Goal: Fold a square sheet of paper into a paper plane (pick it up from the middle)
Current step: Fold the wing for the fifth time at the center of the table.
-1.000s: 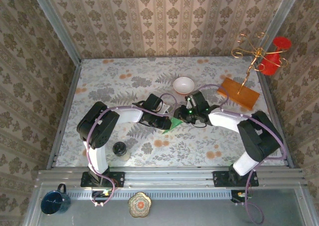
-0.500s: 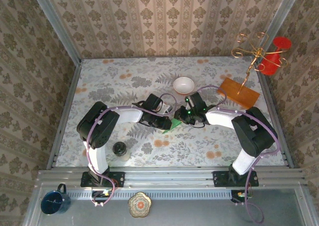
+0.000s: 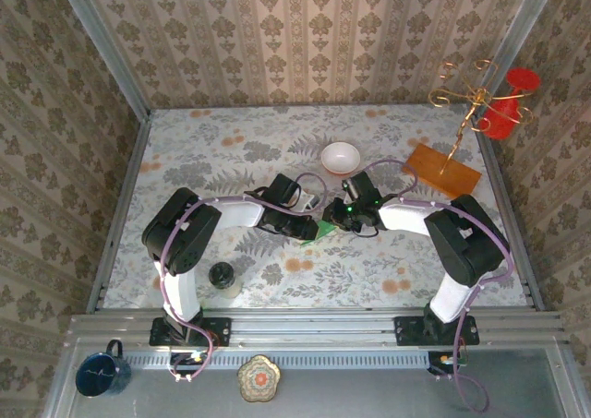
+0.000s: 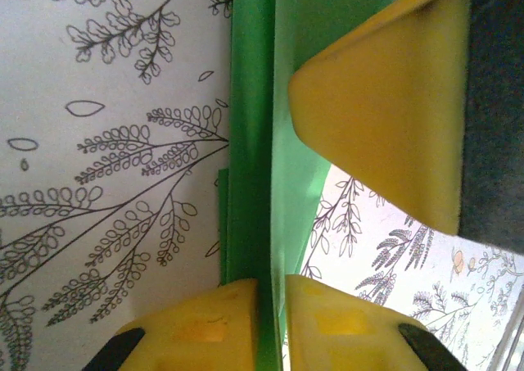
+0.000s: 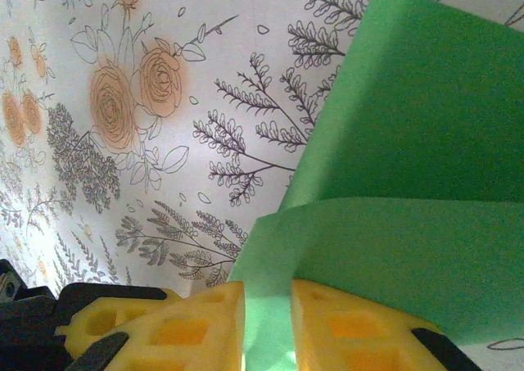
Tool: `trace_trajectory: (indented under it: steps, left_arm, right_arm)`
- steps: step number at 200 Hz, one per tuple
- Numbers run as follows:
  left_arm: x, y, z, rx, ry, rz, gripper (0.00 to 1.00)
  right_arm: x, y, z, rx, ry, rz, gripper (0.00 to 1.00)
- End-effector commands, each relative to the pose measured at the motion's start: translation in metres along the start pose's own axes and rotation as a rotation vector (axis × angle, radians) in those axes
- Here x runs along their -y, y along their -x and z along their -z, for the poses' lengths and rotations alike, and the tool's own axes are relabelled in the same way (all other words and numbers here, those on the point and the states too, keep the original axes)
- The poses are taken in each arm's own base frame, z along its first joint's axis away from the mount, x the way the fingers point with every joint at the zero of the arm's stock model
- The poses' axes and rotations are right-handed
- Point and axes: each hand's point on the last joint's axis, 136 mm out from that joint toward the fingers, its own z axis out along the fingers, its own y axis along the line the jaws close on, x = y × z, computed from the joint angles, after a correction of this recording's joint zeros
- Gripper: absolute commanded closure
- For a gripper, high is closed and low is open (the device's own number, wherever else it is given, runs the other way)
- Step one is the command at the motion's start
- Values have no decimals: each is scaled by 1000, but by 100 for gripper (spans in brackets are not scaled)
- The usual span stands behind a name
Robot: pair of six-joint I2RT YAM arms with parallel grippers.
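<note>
One floral surface carries it all, and the white bowl serves as the mark for places. The left arm and the right arm both reach in and meet just on the near side of the bowl. An orange-brown wooden board lies to the right of the bowl, well apart from it. The green paper sits just on the near side of the bowl, between the two wrists, already folded into overlapping layers. The left end effector has a folded edge of the paper between its open yellow pads. The right end effector is likewise open at a flap of the paper
</note>
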Motion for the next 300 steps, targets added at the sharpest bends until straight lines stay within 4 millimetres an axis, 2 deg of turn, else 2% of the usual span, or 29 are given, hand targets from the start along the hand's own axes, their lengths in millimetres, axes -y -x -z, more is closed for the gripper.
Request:
trace_trajectory:
  steps: [1, 28, 50, 86, 124, 203, 300]
  left_arm:
    - [-4, -12, 4, -33, 16, 56, 80]
    - [11, -1, 17, 6, -6, 35, 77]
    - [15, 1, 23, 15, -3, 27, 75]
    - [12, -4, 25, 11, 8, 38, 74]
    - [6, -13, 26, -10, 18, 55, 78]
    - [3, -21, 31, -16, 30, 66, 84]
    - [-3, -33, 30, -38, 46, 80, 86]
  right_arm:
    - [-3, 1, 1, -6, -8, 14, 75]
    - [-8, 2, 6, 3, 11, 31, 75]
    - [-12, 2, 9, 5, 24, 42, 75]
    - [-13, 0, 10, -2, 36, 49, 75]
    - [-13, 0, 11, -1, 38, 49, 75]
    - [-15, 0, 13, 6, 40, 51, 75]
    - [-6, -3, 8, -5, 17, 43, 75]
